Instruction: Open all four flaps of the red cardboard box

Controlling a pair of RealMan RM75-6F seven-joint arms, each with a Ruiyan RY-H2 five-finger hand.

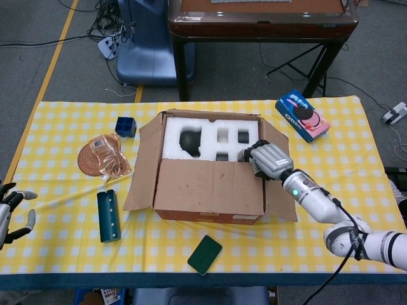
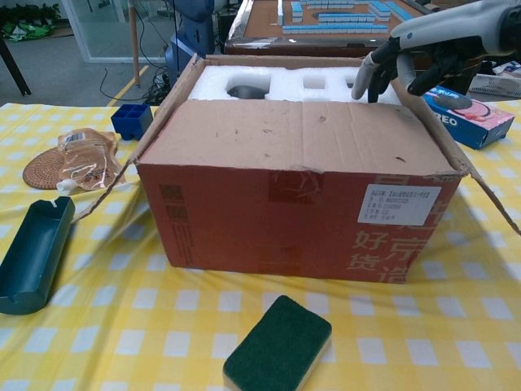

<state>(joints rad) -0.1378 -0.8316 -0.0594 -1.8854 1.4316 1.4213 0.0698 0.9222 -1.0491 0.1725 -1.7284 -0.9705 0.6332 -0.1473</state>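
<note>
Head view first: red cardboard box (image 1: pixel 210 171) sitting mid-table on the yellow checked cloth (image 1: pixel 57 133), white foam insert (image 1: pixel 210 136) showing in the far half of the opening. Left flap (image 1: pixel 145 159), right flap (image 1: pixel 275 184) and far flap already folded out. Near flap (image 1: pixel 210 186) lying flat over the front half, so only that one left to go.

Right hand (image 1: pixel 264 159) hovering at the near-right corner of the opening, fingers curled down toward the foam right at the near flap's free edge. Holding nothing as far as visible, fingers only slightly apart. Chest view backs that up: fingertips (image 2: pixel 364 81) pointing down just behind the flap edge, can't tell if actually touching anything.

Left hand (image 1: pixel 9 213) parked off the table's left corner, fingers spread, nothing in it.

Looks like the hook-under-the-last-flap step. Next move probably needs fingertips slipped under that free edge, then a lift and swing toward the front. Bit fiddly with the flap lying so flat on the foam.
</note>
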